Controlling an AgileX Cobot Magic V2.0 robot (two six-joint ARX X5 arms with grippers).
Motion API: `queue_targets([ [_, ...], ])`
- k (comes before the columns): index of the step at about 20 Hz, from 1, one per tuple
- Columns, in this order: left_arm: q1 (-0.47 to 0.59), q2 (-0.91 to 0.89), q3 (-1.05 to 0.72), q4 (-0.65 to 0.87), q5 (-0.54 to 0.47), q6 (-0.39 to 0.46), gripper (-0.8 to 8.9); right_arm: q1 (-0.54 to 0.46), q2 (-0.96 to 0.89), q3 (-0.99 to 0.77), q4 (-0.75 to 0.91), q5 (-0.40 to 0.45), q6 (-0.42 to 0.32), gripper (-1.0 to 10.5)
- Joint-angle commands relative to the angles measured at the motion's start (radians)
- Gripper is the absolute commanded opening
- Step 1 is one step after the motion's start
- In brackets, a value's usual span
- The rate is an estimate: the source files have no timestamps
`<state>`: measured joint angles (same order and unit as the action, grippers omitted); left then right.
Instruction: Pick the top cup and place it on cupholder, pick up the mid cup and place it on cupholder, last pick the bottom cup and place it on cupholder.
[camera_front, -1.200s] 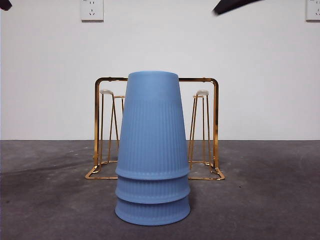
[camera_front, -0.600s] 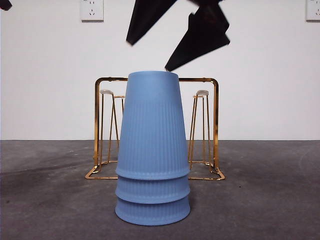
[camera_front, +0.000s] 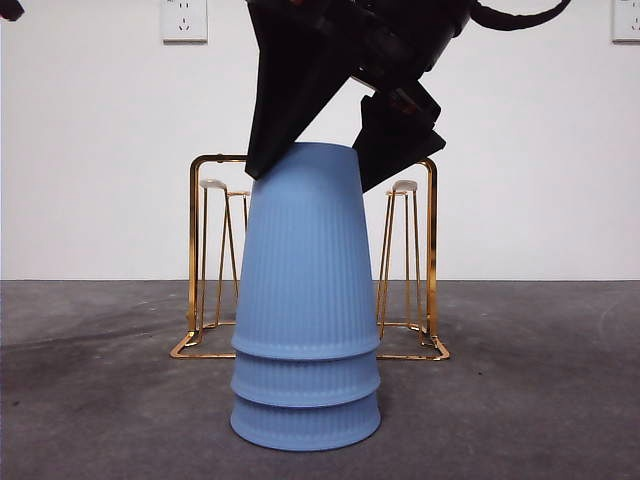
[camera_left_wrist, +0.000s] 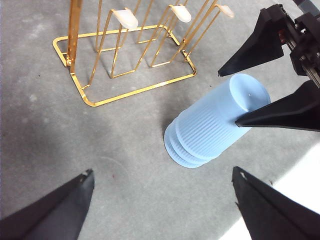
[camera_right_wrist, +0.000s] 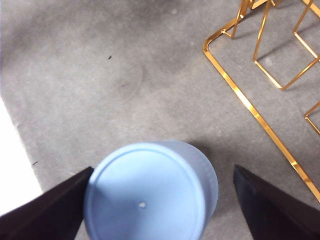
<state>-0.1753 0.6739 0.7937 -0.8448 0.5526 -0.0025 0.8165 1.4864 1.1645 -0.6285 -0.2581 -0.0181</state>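
Note:
Three blue ribbed cups stand upside down, nested in one stack, at the table's middle: top cup (camera_front: 305, 250), mid cup (camera_front: 305, 380), bottom cup (camera_front: 305, 425). Behind them stands the gold wire cupholder (camera_front: 432, 250) with no cup on it. My right gripper (camera_front: 318, 170) hangs open from above, one jaw on each side of the top cup's closed end (camera_right_wrist: 145, 195). The left wrist view shows the same gripper (camera_left_wrist: 229, 98) astride the stack (camera_left_wrist: 210, 130). I cannot tell whether its jaws touch the cup. My left gripper (camera_left_wrist: 161, 172) stays open, high and away from the stack, holding nothing.
The cupholder's base (camera_left_wrist: 91, 104) and white-capped pegs (camera_left_wrist: 125, 19) sit close behind the stack. Its base wire (camera_right_wrist: 248, 107) runs near the right gripper. Two wall sockets (camera_front: 184, 20) hang on the white wall. The grey table (camera_front: 520, 400) stretches to both sides.
The right gripper has come down from the top of the picture to flank the top cup's closed end. The cups and the cupholder have not moved.

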Motion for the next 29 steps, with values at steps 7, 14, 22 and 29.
queue_targets([
  [7, -0.003, 0.003, 0.016, 0.008, 0.006, -0.002, 4.36, 0.018, 0.015, 0.021, -0.003, -0.007, 0.007, 2.6],
  [14, -0.003, 0.003, 0.016, 0.008, 0.006, -0.002, 4.36, 0.026, -0.001, 0.023, -0.004, -0.006, 0.007, 2.6],
  [22, -0.003, 0.003, 0.016, 0.007, 0.006, -0.002, 4.36, 0.026, -0.051, 0.127, -0.122, 0.001, 0.003, 2.6],
  [29, -0.003, 0.003, 0.016, 0.007, 0.006, -0.002, 4.37, 0.024, -0.051, 0.393, -0.336, 0.099, -0.037, 2.6],
])
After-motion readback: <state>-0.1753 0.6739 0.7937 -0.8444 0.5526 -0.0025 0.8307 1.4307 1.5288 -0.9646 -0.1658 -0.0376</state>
